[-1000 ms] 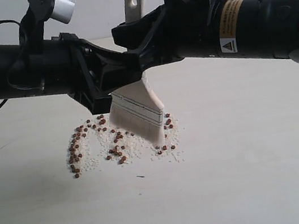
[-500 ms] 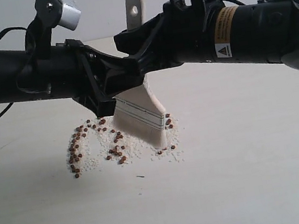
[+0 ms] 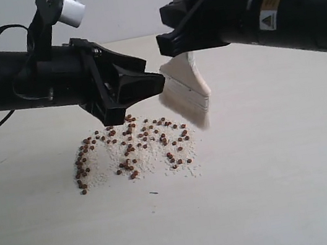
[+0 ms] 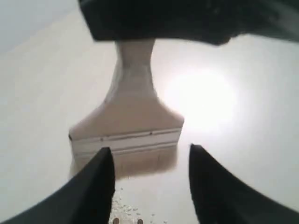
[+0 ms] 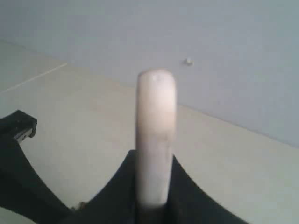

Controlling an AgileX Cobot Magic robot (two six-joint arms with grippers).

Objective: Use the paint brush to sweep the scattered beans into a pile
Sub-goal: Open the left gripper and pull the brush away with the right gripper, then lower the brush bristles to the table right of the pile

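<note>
Aloft, right gripper (image 3: 167,30) clamping paint brush (image 3: 187,93), bristles (image 3: 196,114) seemingly clear of beans (image 3: 133,146), left gripper (image 4: 150,150) spread, empty.

Exterior view: a pale cream table (image 3: 275,192) with a matt surface is shown, backed by a plain light grey wall (image 3: 126,9). Fine white grains (image 3: 147,158) are scattered in a loose, shallow patch on the table, left of centre. A small dark speck (image 3: 154,193) is seen on the surface just in front of that patch. Right wrist view: a faint straight line (image 5: 42,75) is traced across the table, and a small pale stud (image 5: 188,61) is visible on the wall. Left wrist view: a bright glare (image 4: 201,100) is reflected from the table.
</note>
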